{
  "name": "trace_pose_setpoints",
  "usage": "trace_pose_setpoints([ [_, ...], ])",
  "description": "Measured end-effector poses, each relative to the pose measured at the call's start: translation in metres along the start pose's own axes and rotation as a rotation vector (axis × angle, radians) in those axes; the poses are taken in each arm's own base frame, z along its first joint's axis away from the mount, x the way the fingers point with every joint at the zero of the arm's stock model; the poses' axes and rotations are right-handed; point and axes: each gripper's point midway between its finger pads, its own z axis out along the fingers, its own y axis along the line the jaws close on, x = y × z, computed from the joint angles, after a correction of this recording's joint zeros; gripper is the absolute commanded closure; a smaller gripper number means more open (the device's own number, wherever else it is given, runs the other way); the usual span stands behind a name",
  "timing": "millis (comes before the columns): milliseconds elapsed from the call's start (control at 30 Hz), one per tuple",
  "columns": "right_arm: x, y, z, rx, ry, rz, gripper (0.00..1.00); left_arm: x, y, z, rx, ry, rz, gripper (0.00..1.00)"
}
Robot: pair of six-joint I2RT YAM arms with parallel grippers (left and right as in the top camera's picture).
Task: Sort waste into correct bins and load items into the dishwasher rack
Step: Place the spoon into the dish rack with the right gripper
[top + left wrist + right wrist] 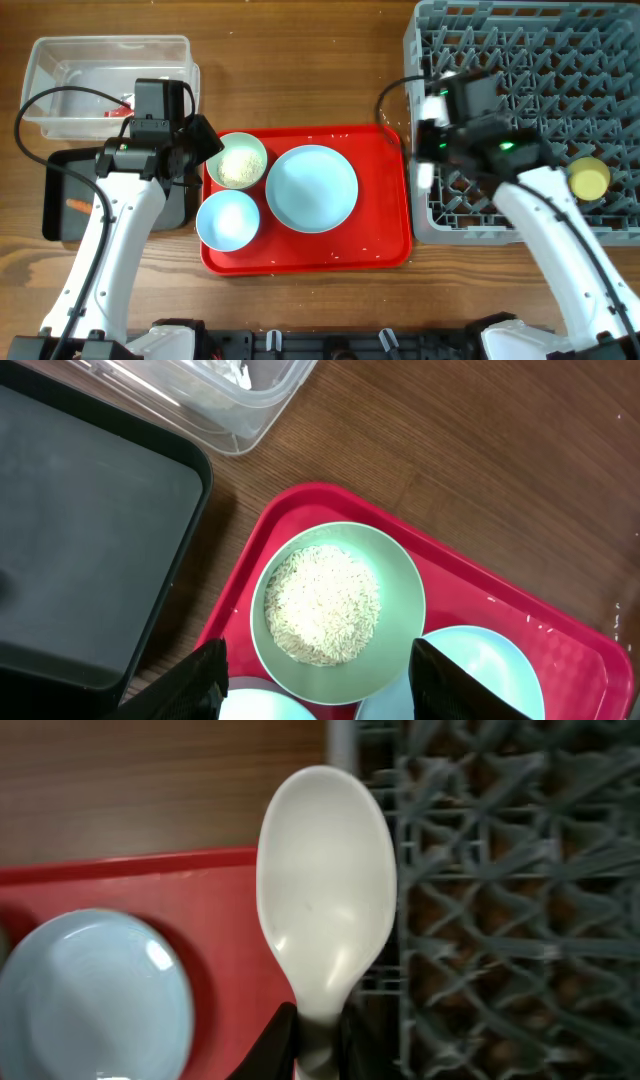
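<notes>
I read the serving tray (305, 258) as solid red, the plate (311, 187) and one bowl (228, 219) as pale blue, and the second bowl (400, 610) as pale green holding white rice (322, 605). The spoon (325, 890) is plain white, the cup (589, 179) yellow, the stick (78, 206) orange. The rack (530, 60) is grey with a lattice pattern. The tub (60, 75) is clear, the shallow tray (80, 540) black, the table (300, 70) brown wood grain.
</notes>
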Motion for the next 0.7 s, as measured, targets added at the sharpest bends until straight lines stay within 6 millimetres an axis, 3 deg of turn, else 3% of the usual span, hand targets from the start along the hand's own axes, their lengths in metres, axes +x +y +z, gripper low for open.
trace_pose_setpoints([
  [67,-0.007,-0.033,0.003,0.055,-0.002,0.028,0.96,0.0,0.0,0.0,0.0,0.0,0.0,0.42],
  [167,-0.006,-0.051,0.011,0.069,0.026,0.015,0.96,0.0,0.0,0.0,0.0,0.0,0.0,0.42],
  [300,0.008,-0.047,0.038,0.028,0.12,-0.04,0.94,0.0,0.0,0.0,0.0,0.0,0.0,0.42],
  [400,0.02,-0.047,0.061,0.024,0.194,-0.051,0.75,0.0,0.0,0.0,0.0,0.0,0.0,0.41],
  [467,0.027,-0.048,0.075,0.02,0.232,-0.059,0.68,0.0,0.0,0.0,0.0,0.0,0.0,0.37],
  [533,0.029,-0.047,0.078,0.017,0.24,-0.06,0.58,0.0,0.0,0.0,0.0,0.0,0.0,0.36],
  [633,0.03,-0.048,0.074,0.018,0.25,-0.06,0.56,0.0,0.0,0.0,0.0,0.0,0.0,0.36],
  [700,0.017,-0.041,0.059,-0.009,0.214,-0.06,0.55,0.0,0.0,0.0,0.0,0.0,0.0,0.35],
])
